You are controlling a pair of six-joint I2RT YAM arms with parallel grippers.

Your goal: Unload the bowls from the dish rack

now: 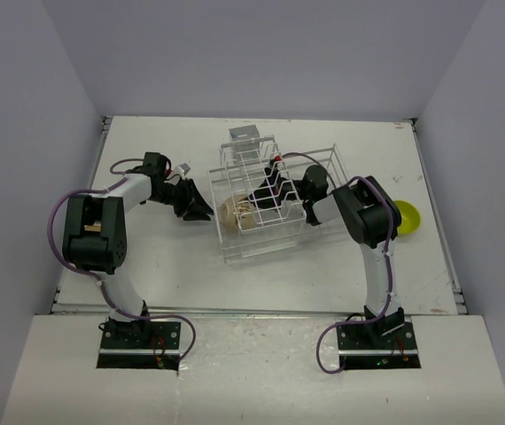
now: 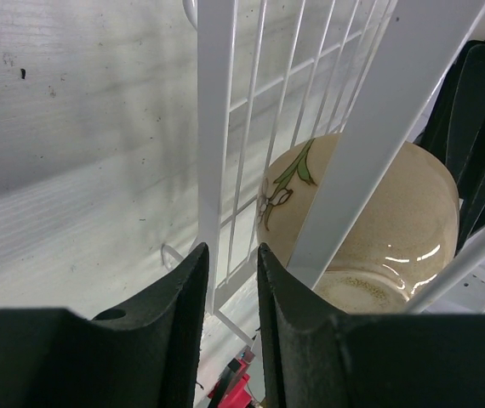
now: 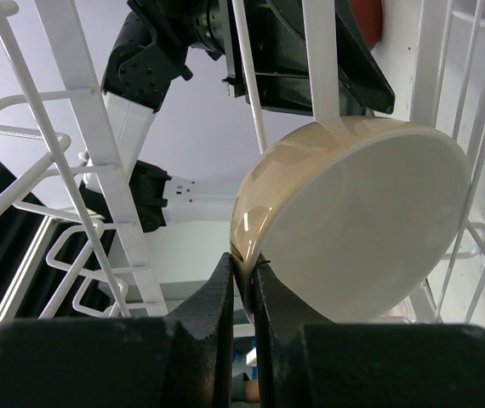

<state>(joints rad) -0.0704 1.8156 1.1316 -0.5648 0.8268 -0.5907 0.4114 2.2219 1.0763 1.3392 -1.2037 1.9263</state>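
overhead, the white wire dish rack point(image 1: 235, 177) sits a little past the middle of the white table point(image 1: 146, 274), its far end close to the table's back edge. open tabletop lies to its left, along its near side and out to the right. a small grey box point(image 1: 244, 135) stands at the rack's far end. 1 glossy beige ceramic bowl point(image 1: 237, 215) is inside the rack, in the near left part of the basket, tipped up on its edge among the wires. its white hollow point(image 3: 362, 221) faces the right wrist camera and its foot ring faces the left one, where a painted flower sprig with green leaves point(image 2: 289, 178) shows on the outer wall. the right gripper point(image 1: 261, 197) reaches into the rack from the right, and its fingers point(image 3: 204, 323) are pressed together on the bowl's rim, pinching it. the left gripper point(image 1: 201, 211) is at the rack's left side about midway along it. its 2 fingers point(image 2: 179, 323) stand close together with 1 white upright bar point(image 2: 215, 127) of the rack in the narrow gap, and i cannot tell whether they clamp it. a yellow-green bowl point(image 1: 409, 217) lies on the table near the right edge, well apart from the rack and partly hidden by the right arm.
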